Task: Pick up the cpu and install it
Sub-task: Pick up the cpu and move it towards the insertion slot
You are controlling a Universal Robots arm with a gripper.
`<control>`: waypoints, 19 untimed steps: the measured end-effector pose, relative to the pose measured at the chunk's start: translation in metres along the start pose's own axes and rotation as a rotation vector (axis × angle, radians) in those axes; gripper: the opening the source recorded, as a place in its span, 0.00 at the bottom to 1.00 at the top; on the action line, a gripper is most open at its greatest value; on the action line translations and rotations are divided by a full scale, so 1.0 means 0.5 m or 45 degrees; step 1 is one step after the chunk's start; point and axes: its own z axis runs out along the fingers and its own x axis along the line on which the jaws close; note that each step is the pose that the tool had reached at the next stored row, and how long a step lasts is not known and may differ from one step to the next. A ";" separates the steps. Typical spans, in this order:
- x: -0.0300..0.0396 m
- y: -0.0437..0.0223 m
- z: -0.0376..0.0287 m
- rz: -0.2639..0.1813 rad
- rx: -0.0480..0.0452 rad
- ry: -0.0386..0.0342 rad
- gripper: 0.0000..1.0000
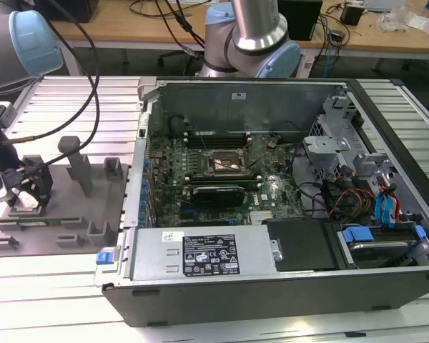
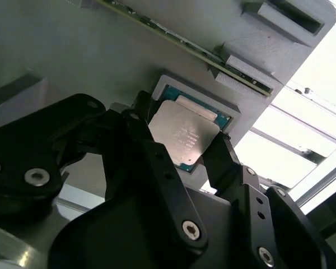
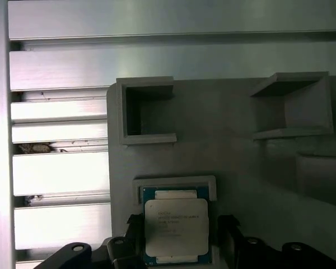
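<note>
The cpu (image 2: pixel 183 136) (image 3: pixel 176 225), a small square chip with a silvery top plate, lies flat in a shallow nest on the grey fixture plate (image 1: pixel 68 214) at the exterior view's left. My gripper (image 1: pixel 27 189) (image 2: pixel 181 130) (image 3: pixel 177 227) hangs low over it. One black finger (image 2: pixel 139 119) stands at one side of the chip and the other finger (image 2: pixel 223 156) at the opposite side, very close to its edges, with a thin gap showing in the first wrist view. The open motherboard socket (image 1: pixel 227 163) lies inside the computer case (image 1: pixel 139 179).
The fixture plate carries raised grey posts (image 1: pixel 77 161) and box-shaped holders (image 3: pixel 148 112) close to the nest. A ribbed aluminium table (image 1: pixel 64 93) lies under everything. Inside the case are a silver power supply (image 1: pixel 204 251), drive cages (image 1: pixel 336 143) and cables (image 1: pixel 350 196).
</note>
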 end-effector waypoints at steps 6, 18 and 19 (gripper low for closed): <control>0.000 0.000 -0.009 0.000 -0.001 -0.0003 0.64; -0.002 0.005 -0.001 -0.003 -0.002 0.0022 0.64; -0.002 0.006 -0.001 -0.003 -0.002 0.0021 0.64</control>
